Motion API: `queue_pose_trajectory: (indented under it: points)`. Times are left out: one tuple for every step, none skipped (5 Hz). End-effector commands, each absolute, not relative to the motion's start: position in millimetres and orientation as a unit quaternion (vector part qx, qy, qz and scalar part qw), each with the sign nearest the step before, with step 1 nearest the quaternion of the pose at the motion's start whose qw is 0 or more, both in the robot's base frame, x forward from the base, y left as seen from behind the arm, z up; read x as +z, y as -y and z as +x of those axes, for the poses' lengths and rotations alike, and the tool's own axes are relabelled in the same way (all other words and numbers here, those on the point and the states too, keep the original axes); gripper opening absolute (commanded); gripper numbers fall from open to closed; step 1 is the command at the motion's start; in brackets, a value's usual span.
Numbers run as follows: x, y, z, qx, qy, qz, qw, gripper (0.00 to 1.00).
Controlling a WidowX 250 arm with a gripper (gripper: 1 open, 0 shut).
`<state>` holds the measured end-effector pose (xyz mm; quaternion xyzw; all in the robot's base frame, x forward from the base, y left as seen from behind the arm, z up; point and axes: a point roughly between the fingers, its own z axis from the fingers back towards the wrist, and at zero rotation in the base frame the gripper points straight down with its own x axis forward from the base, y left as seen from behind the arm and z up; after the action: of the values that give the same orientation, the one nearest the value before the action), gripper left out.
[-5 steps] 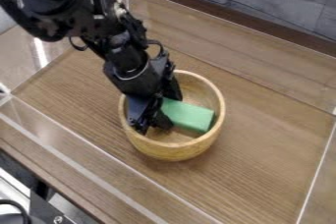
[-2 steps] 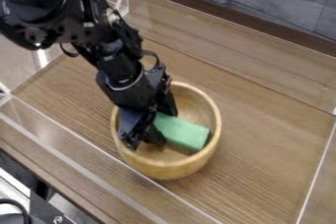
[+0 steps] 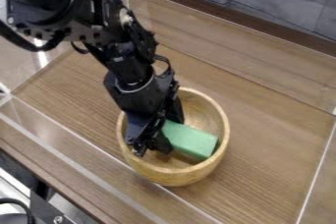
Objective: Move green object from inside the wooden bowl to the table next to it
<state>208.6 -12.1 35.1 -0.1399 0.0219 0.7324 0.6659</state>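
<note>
The wooden bowl [image 3: 214, 161] sits on the table [image 3: 269, 105] in front of centre. The green object [image 3: 195, 141] lies inside the bowl, tilted, with its right end near the right wall. My black gripper [image 3: 148, 138] reaches down into the bowl's left half. Its fingers stand on either side of the block's left end and look shut on it. The block's gripped end is partly hidden behind the fingers, and it stays low inside the bowl.
Low clear acrylic walls [image 3: 73, 164] border the table at the front and the left, with another wall [image 3: 315, 184] at the right. The dark arm [image 3: 79, 22] comes in from the upper left over the table.
The gripper has swung within the bowl, first to the front left, then right and slightly further to the front. The bowl slid with it over the table, and the green block stayed inside.
</note>
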Motion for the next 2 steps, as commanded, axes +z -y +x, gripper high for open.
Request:
queue_pose_trajectory:
  points:
    - [53.5,13.4,219.8,0.738,-0.003,-0.152,0.658,0.00]
    - [50.7,17.5,221.5,0.746,0.000,-0.151,0.649,0.00]
